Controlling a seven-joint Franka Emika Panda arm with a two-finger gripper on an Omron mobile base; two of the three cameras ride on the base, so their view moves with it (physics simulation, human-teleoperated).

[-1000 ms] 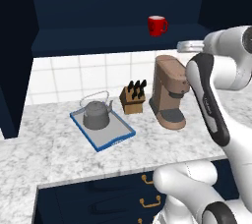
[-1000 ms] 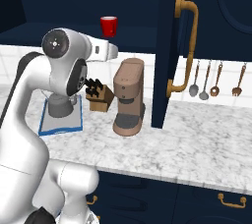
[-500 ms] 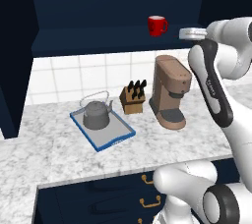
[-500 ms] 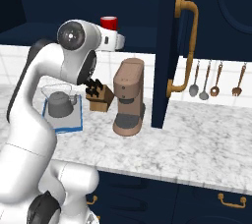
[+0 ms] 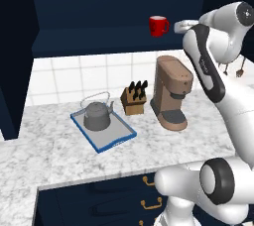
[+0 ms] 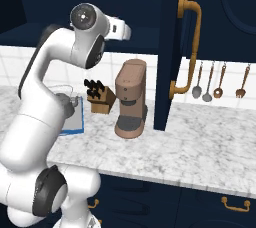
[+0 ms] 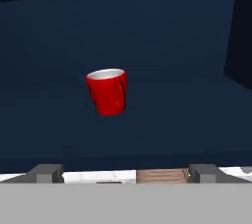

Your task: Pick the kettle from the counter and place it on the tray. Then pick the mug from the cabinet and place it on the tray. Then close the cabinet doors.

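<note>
The red mug [image 5: 158,26] stands upright on the shelf inside the open cabinet [image 5: 99,17]. My gripper [image 5: 178,24] hovers just to the mug's right at shelf height, apart from it. Seen from the hand, the mug [image 7: 107,92] floats ahead in the middle and the gripper [image 7: 125,173] is open, its fingertips [image 7: 47,171] set wide with nothing between them. The dark-grey kettle [image 5: 96,116] sits on the blue-rimmed tray [image 5: 116,140] on the counter [image 5: 49,155]. One cabinet door [image 6: 172,47] stands open, brass handle [image 6: 192,47] facing me.
A brown coffee machine [image 5: 171,93] and a knife block [image 5: 134,98] stand on the counter below the gripper, right of the tray. The other cabinet door [image 5: 15,61] hangs open at the left. Utensils [image 6: 220,79] hang on the wall at the right.
The hand has risen and swung left toward the mug, up to shelf height. The kettle, tray and mug have stayed where they were.
</note>
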